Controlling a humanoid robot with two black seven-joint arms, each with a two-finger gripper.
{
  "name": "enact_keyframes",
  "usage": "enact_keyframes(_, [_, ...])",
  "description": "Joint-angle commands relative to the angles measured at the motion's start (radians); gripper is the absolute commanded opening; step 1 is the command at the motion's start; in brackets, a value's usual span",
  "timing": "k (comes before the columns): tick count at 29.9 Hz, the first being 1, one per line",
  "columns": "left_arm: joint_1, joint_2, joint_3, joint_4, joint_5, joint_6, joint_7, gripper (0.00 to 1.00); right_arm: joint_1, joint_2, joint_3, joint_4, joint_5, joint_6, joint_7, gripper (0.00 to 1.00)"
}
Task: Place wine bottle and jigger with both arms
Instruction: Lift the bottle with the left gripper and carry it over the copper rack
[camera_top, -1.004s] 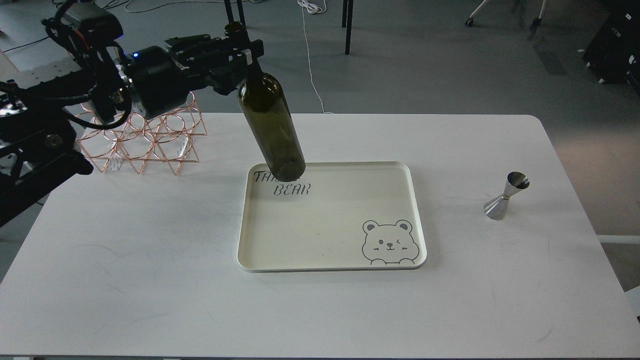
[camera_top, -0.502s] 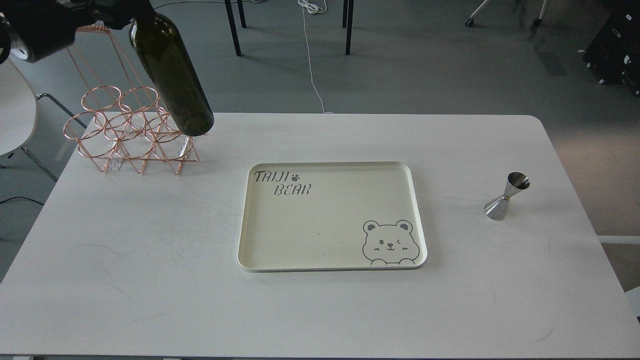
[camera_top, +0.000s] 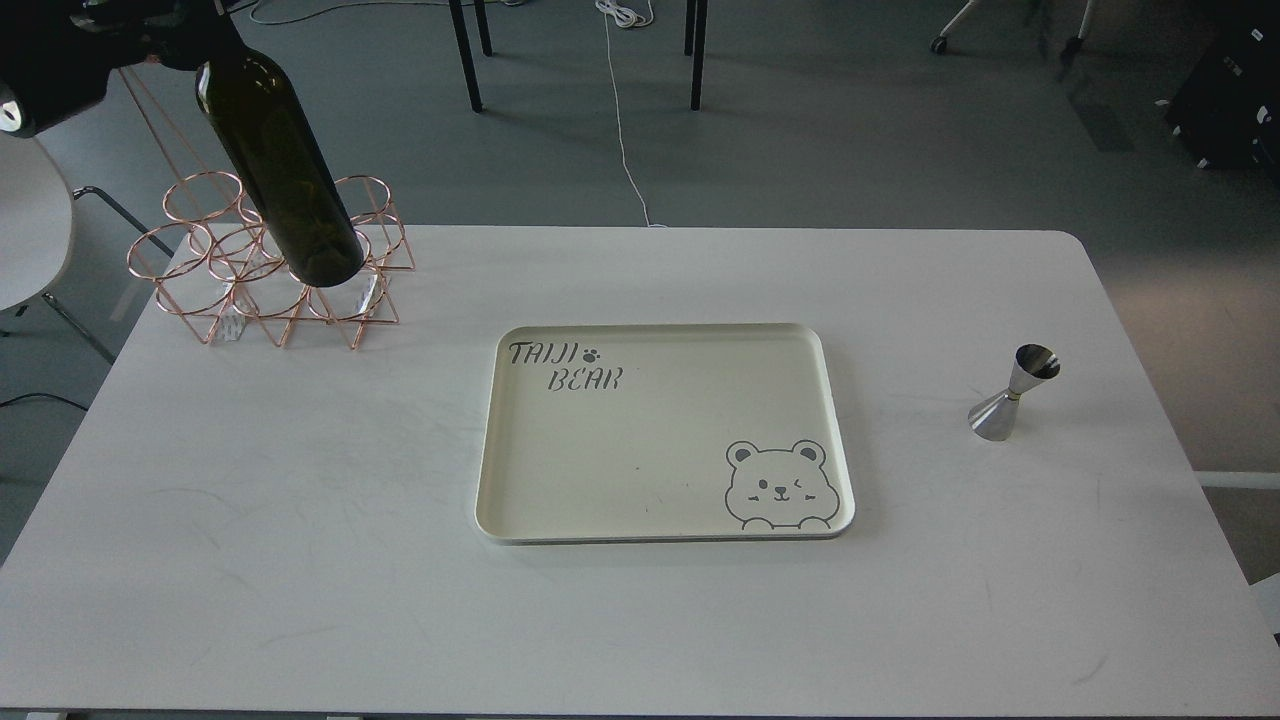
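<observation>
The wine bottle (camera_top: 280, 180) is dark olive-green. It hangs tilted in the air over the copper wire rack (camera_top: 190, 300) at the table's back left, base down and to the right. My left gripper (camera_top: 185, 30) is a dark mass at the top left corner. It holds the bottle by the neck, which it hides. The jigger (camera_top: 1012, 392) is small and steel. It stands upright on the white table (camera_top: 300, 560) at the right, wide cone down. My right arm is out of view.
A cream tray (camera_top: 650, 440) with a bear drawing lies empty at the table's middle. A white chair (camera_top: 25, 230) stands off the table's left edge. Chair legs and a cable are on the floor behind the table.
My left arm has swung the bottle from above the tray's back left corner to the left, over the copper rack. In the last half second it moved further left and lower.
</observation>
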Motion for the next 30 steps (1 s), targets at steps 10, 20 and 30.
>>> enact_keyframes(10, [-0.01,-0.023,0.0,0.047,0.0,0.002,0.001,0.2,0.0,0.0,0.0,0.0,-0.003,-0.001,0.0,0.96])
enact_keyframes(20, [-0.019,-0.043,0.0,0.062,0.002,0.019,0.006,0.2,-0.003,0.0,0.0,0.0,-0.003,0.002,0.0,0.96])
enact_keyframes(30, [-0.017,-0.056,0.052,0.074,0.049,0.099,0.001,0.21,-0.003,0.0,0.0,0.0,0.001,0.002,0.0,0.96])
